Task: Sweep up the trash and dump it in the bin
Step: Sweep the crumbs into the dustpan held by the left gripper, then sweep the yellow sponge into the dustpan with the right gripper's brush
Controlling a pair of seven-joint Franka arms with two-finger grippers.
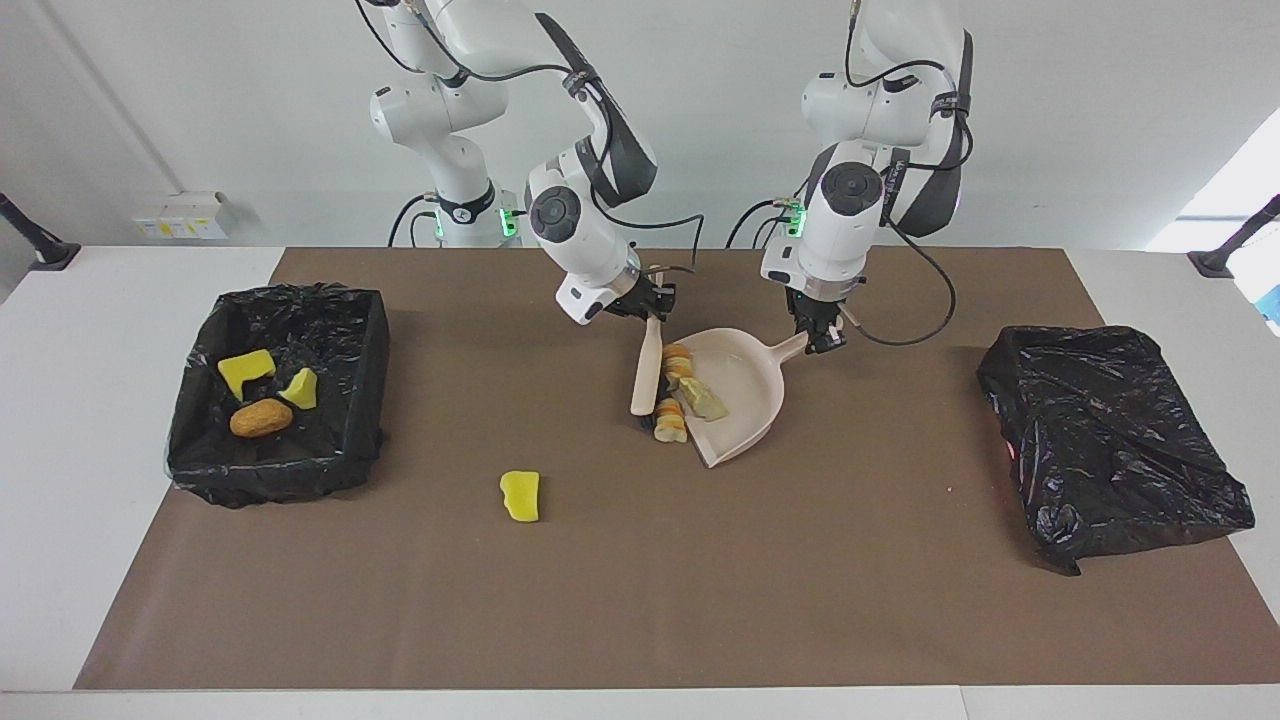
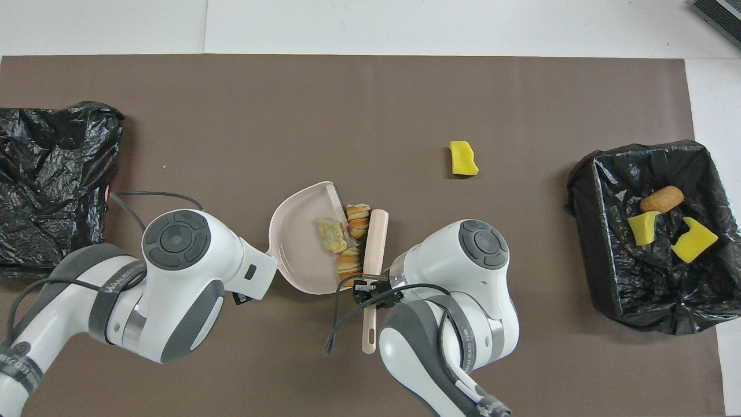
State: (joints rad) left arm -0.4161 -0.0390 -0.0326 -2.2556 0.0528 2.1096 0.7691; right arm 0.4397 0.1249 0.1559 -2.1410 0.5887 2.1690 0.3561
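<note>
White-walled lab; brown mat over the bench [image 1: 900, 600].

Right gripper [image 1: 652, 300] fingers pinch the brush [image 1: 646, 376] handle. The brush's long axis runs along the dustpan [image 1: 745, 395] mouth, with three bread-like scraps [image 1: 678, 390] between bristles and pan: one pale scrap inside, two striped ones at the lip.

Left gripper [image 1: 822, 338] fingers clamp the dustpan handle.

One yellow sponge scrap [image 1: 520, 495] lies alone toward the right arm's end, farther from the robots. Three scraps sit in the lined bin [image 1: 205, 440].

Judgement: the last push goes square across the lip.
</note>
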